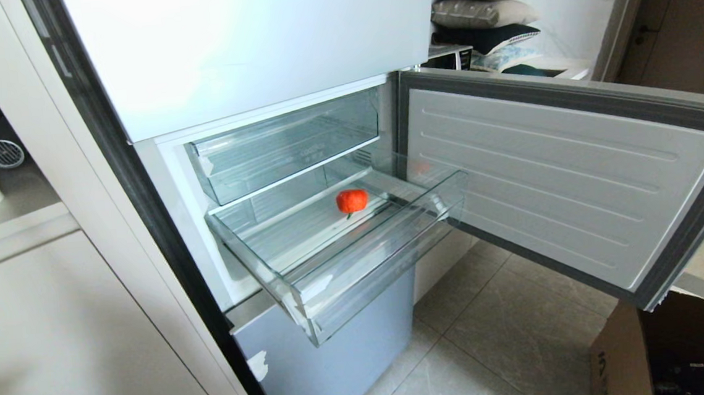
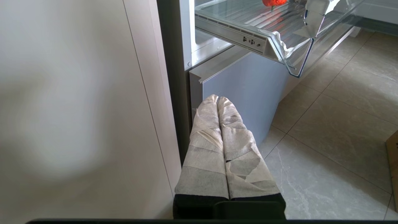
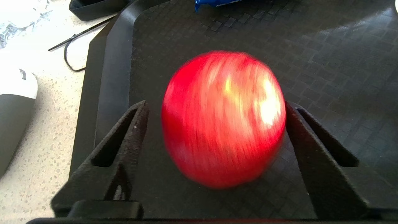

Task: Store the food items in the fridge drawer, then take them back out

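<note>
The right gripper point(image 3: 214, 124) stood released around a blurred red apple point(image 3: 222, 119) above a dark textured tray point(image 3: 326, 62), one finger touching it. The left gripper point(image 2: 218, 99) hung clenched below the clear plastic fridge drawer point(image 1: 357, 271) holding a small red-orange pepper point(image 1: 351, 201).

Left claw point(image 2: 218, 101) closed; right claw point(image 3: 214, 107) parted

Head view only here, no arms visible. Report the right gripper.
Observer: The right gripper straddles a red apple over a black tray on a speckled counter.
Operator: Say whether it grips.
Observer: No; one of its fingers stands clear of the apple.
Operator: Now the left gripper.
Observer: The left gripper is shut, empty, low before the fridge's grey lower door panel.
</note>
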`<state>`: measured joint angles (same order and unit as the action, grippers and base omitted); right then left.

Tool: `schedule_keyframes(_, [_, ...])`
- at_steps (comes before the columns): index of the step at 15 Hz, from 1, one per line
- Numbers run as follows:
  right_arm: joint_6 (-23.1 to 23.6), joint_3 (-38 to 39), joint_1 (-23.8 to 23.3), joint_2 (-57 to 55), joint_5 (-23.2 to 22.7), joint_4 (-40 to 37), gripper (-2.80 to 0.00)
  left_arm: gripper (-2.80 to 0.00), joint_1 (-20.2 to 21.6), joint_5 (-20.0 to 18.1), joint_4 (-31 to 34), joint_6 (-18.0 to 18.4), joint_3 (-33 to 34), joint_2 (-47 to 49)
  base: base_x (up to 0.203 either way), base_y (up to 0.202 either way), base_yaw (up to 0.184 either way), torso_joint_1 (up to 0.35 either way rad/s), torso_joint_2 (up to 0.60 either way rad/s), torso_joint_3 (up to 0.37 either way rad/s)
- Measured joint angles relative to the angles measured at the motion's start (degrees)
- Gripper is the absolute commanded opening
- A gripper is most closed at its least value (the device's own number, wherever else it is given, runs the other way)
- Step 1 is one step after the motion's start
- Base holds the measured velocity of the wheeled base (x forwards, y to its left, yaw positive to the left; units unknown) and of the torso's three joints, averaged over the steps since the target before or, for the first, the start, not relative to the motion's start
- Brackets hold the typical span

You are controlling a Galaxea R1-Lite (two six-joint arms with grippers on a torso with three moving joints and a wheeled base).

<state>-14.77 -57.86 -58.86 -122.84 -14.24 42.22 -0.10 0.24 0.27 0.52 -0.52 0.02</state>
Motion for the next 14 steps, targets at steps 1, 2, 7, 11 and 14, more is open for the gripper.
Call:
schedule_keyframes(1, [-0.07,0.25,-0.07,0.27,0.01,-0.02,0.00,-2.80,0.00,-0.02,0.00,0.00,0.00,0.00,0.000,0.000,0.000,0.000,0.00,0.000])
schedule_keyframes(2, [-0.29,0.57,-0.14,0.65,0.01,-0.05,0.00,-2.80,0.00,0.00,0.00,0.00,0.00,0.00,0.000,0.000,0.000,0.000,0.00,0.000])
schedule_keyframes(7, [-1.01,4.64,-0.18,8.34,-1.00,-0.02,0.00,-2.80,0.00,0.00,0.00,0.00,0.00,0.00,0.000,0.000,0.000,0.000,0.00,0.000])
schedule_keyframes(11, [-1.18,12.30,-0.08,19.77,-5.94,-0.15,-2.80,-2.80,0.00,0.00,0.00,0.00,0.00,0.00,0.000,0.000,0.000,0.000,0.00,0.000])
schedule_keyframes(14, [-1.13,18.65,0.65,29.02,-10.79,-0.35,-2.80,-2.80,0.00,0.00,0.00,0.00,0.00,0.00,0.000,0.000,0.000,0.000,0.00,0.000])
